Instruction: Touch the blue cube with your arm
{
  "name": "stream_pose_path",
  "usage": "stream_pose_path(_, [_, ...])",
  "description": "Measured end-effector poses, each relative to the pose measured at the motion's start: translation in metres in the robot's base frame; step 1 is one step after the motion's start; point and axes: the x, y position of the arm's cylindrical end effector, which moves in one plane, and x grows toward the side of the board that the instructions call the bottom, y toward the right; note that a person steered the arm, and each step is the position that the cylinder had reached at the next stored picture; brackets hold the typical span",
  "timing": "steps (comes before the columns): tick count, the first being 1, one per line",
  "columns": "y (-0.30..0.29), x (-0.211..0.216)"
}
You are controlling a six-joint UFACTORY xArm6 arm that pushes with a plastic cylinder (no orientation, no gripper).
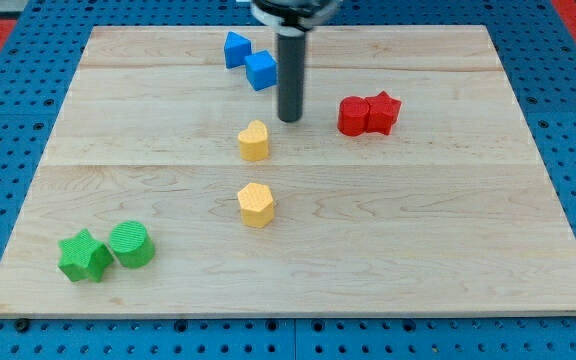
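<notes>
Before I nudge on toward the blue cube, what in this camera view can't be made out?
- Arm above the rod: cut off by the view's top edge.
- Gap between my tip and the blue cube: they look apart, but one view leaves depth unsure.
- Shape of the other blue block: partly covered by the cube.

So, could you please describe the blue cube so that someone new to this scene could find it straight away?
Start at the wooden board and go to its top edge, just left of the dark rod ending in my tip. Two blue blocks touch there. The blue cube is the lower-right one, nearer the rod; the other blue block looks angular, not square.
</notes>
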Motion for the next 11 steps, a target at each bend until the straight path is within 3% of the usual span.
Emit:
stream_pose_path(2, [0.030,-0.106])
stream_pose_path(3, [-0.018,-0.119])
stream_pose_path(5, [-0.016,-0.081])
stream_pose_path(6, [-0.062,-0.081])
stream_pose_path(7, [-0.070,-0.062])
stream_pose_path(9, [-0.049,-0.052])
stream_pose_path(10, [-0.112,-0.084])
stream_pose_path(11, [-0.173,-0.084])
